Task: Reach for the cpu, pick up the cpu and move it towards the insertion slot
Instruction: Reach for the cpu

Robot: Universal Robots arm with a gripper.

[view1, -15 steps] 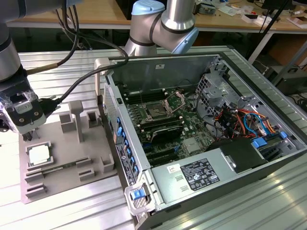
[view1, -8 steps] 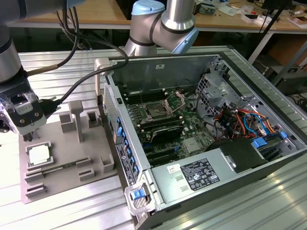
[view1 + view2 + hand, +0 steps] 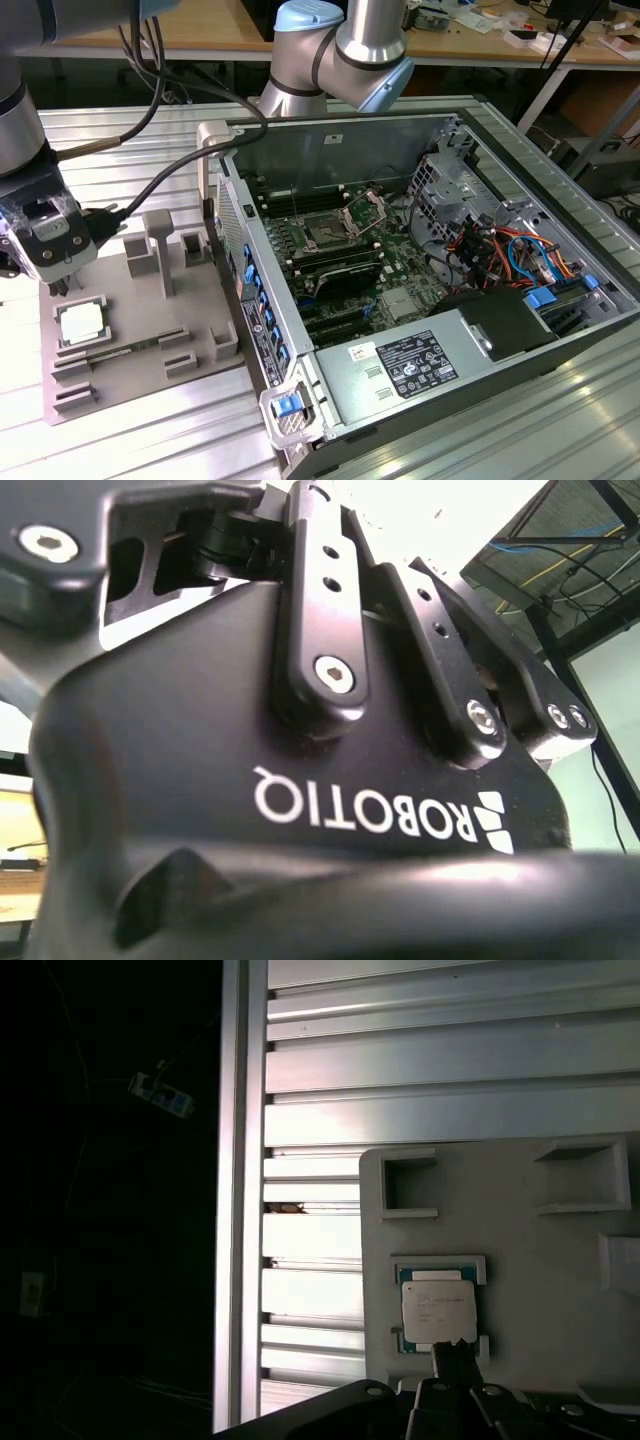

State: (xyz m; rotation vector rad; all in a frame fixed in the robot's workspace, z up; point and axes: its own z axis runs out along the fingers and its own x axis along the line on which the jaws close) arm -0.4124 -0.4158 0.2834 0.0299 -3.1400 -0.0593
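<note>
Ribbed metal table (image 3: pixel 400 1060) carries your grey fixture (image 3: pixel 560 1260). The cpu (image 3: pixel 438 1310) lies there near the gripper (image 3: pixel 455 1355), which is shut and empty. The exterior view adds the insertion slot (image 3: pixel 325 232), well apart.

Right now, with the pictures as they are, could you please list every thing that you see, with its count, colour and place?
cpu: one, silvery-white, lying flat in a square holder on the grey tray.
grey tray: one, grey, on the table at the exterior view's left, beside the case.
computer case: one, grey metal, open, middle of the table.
insertion slot: one, dark with a shiny raised frame, on the green board inside the case.
power supply: one, silver with a black label, near corner of the case.
cables: several, blue, orange and red, inside the case at the exterior view's right.
table: one, silver, ribbed.
robot arms: two, silver and light blue, one behind the case, one at the exterior view's upper left.
gripper: one, black, over the tray, close to the cpu.
</note>
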